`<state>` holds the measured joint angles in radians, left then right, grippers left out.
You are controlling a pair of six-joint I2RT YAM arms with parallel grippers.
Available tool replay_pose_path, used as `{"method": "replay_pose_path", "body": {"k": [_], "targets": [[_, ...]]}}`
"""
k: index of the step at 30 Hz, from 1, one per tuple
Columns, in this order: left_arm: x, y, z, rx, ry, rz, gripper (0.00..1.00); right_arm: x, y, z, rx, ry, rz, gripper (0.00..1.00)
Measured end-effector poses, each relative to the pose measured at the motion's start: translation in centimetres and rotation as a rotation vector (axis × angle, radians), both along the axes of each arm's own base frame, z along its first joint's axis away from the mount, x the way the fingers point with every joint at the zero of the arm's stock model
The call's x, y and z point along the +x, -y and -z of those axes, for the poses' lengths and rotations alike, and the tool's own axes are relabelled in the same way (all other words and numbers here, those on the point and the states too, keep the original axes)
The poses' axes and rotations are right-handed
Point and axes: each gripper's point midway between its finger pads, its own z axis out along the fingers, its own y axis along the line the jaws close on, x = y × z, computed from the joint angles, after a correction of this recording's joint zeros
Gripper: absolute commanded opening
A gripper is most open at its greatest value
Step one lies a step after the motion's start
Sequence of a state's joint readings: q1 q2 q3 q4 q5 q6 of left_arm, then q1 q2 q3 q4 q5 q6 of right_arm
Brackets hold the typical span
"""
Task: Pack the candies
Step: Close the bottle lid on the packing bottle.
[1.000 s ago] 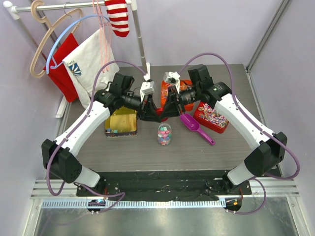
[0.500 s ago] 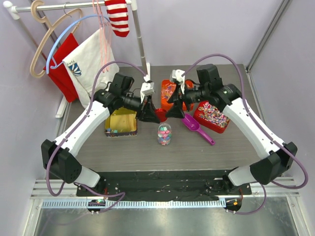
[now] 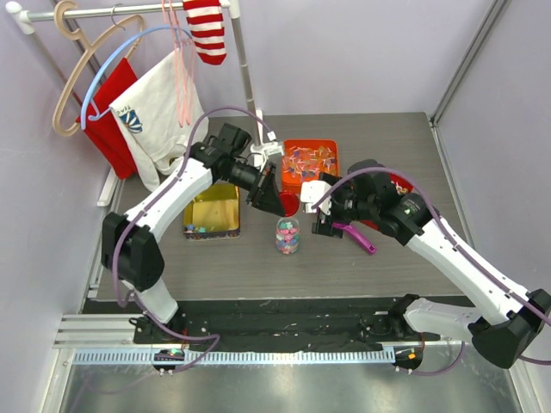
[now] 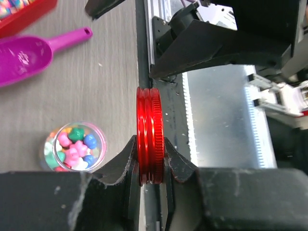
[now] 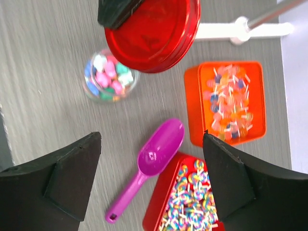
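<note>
Looking first at the tiny pebble-like candies [image 4: 73, 145] in pink, green, blue and yellow, heaped inside a small clear round jar [image 3: 287, 235] that is standing upright and uncapped near the middle of the grey wood-grain surface [image 3: 215, 267]. Finding, just beyond that jar on the side away from the arm bases and seemingly raised off the surface, a shiny red round screw lid [image 4: 148, 139], turned up on edge rather than lying level. Pinching that lid across its two flat faces with the left jaws, pressed firmly against it. Judging the coming move to be turning on this offset: tipping the lid from on-edge to level, then bringing it toward the near edge and down, centring it over the open mouth. Noting the left side as the nearer one, already carrying the lid. Holding the right jaws spread wide and empty just to the jar's right, apparently not touching it. Passing outward to a purple plastic scoop [image 5: 161, 144] lying right of the jar, then an orange square tin [image 5: 190, 108] of wrapped sweets behind, a red tin [image 5: 163, 190] of striped sweets farther right, and a yellow tin [image 3: 215, 206] at left.
</note>
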<state>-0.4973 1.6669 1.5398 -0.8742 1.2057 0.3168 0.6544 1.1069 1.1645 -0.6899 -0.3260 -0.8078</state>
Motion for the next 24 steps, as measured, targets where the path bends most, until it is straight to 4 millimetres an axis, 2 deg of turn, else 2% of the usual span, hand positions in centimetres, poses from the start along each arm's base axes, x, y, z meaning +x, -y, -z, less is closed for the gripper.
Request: {"method": "replay_pose_path", "body": {"k": [3, 7, 13, 18, 24], "targets": [[0.5, 0.4, 1.5, 0.036, -0.095, -0.008, 0.0, 0.4, 0.5, 1.0, -0.052, 0.027, 0.007, 0.91], [1.2, 0.9, 2.9, 0.076, -0.197, -0.032, 0.0, 1.0, 0.0, 0.1, -0.065, 0.104, -0.002, 0.93], [2.1, 1.6, 4.2, 0.109, -0.305, -0.066, 0.0, 1.9, -2.4, -0.7, -0.086, 0.146, -0.034, 0.95], [2.4, 1.9, 4.6, 0.111, -0.35, -0.072, 0.0, 2.2, -3.9, 0.6, -0.12, 0.124, -0.065, 0.96], [2.5, 2.3, 4.0, 0.083, -0.365, -0.052, 0.0, 2.5, -4.7, 1.3, -0.147, 0.118, -0.077, 0.99]]}}
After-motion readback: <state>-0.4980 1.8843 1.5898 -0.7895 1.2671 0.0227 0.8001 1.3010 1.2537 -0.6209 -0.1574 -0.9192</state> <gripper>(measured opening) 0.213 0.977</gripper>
